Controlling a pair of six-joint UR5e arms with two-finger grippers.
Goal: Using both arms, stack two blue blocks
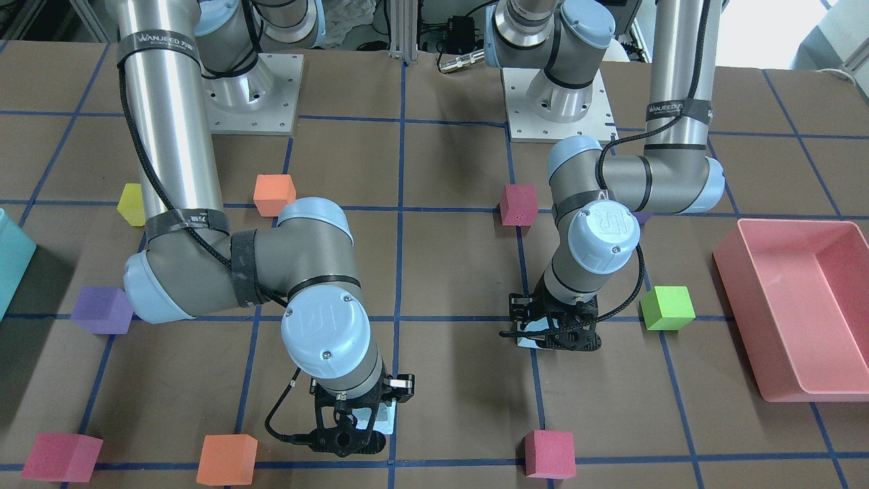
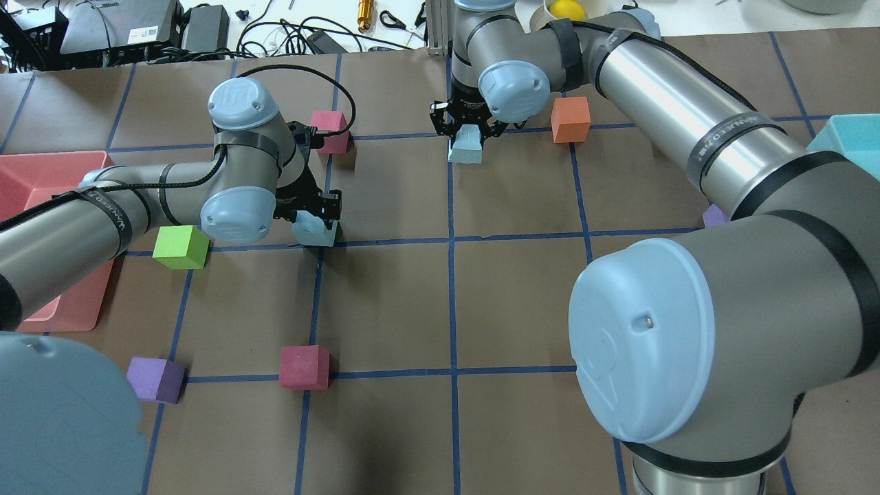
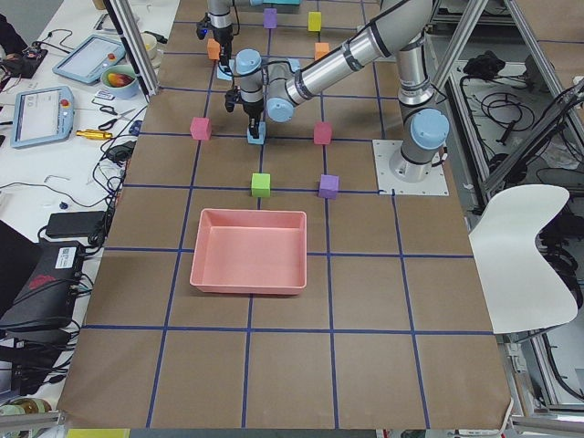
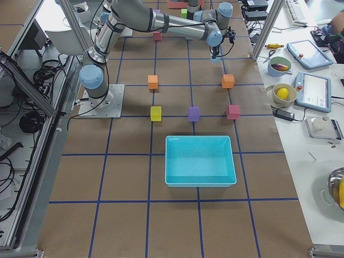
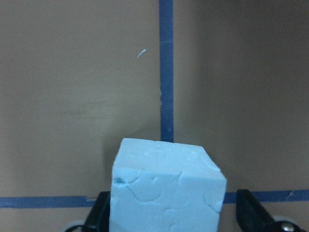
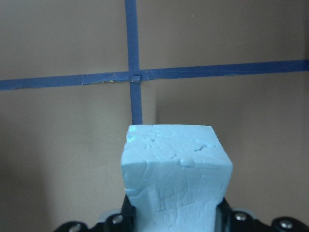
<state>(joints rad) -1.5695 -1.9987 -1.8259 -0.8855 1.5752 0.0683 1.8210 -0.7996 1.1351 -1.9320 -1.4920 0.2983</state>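
Observation:
My left gripper stands over one pale blue block that sits on a tape crossing. In the left wrist view the block lies between the fingers with a small gap on one side, so the jaws look open around it. My right gripper is shut on the other blue block, low over the table at the far middle. That block shows at the bottom middle of the right wrist view. It is clear of the table. The two blocks are about one grid square apart.
Near the left gripper are a red cube, a green cube and a pink bin. An orange cube sits beside the right gripper. A teal bin, purple cubes and another red cube lie farther off.

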